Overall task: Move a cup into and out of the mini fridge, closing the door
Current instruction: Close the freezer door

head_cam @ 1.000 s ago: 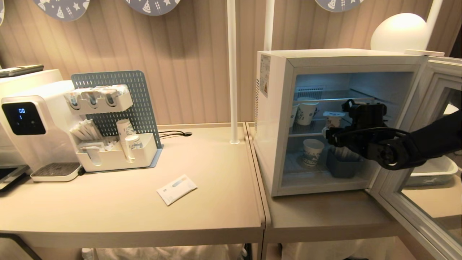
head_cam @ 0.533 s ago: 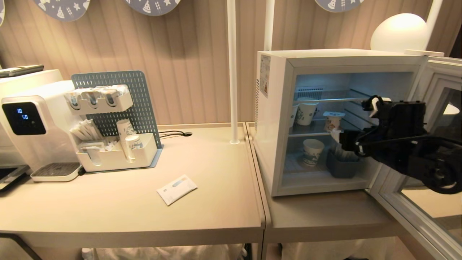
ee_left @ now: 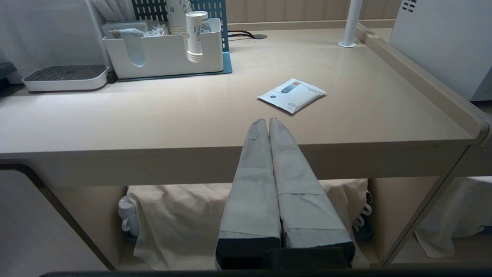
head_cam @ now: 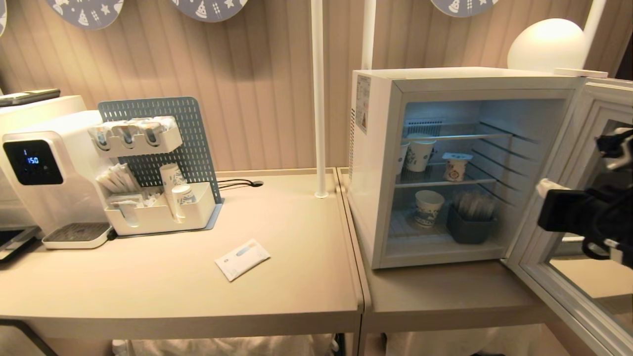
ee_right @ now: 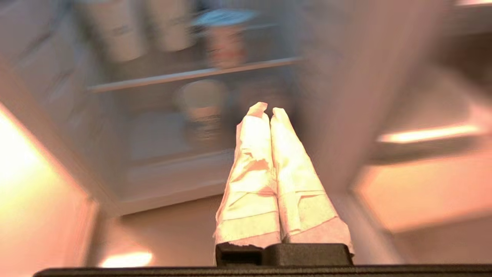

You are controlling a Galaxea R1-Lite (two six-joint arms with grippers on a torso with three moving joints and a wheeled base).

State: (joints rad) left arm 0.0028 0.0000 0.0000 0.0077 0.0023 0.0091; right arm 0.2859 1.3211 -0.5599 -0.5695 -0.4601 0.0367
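right tool (ee_right: 266, 111) just backed out of the mini fridge (head_cam: 376, 163) empty and pinched shut, leaving the cup (head_cam: 455, 168) on the shelf, so the door (head_cam: 588, 207) is next

the black right arm (head_cam: 593, 217) shows at the head view's right edge, its cloth-wrapped right gripper (ee_right: 265, 109) pressed together, empty. the cloth-wrapped left gripper (ee_left: 268, 122) is likewise closed, parked low.

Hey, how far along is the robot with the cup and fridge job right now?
Done: the cup sits on the middle wire shelf of the mini fridge. In hand: nothing; the right hand is shut and empty outside the fridge by the open door. The left hand is parked, shut, at the table edge. Left: closing the door, then bringing the cup out.
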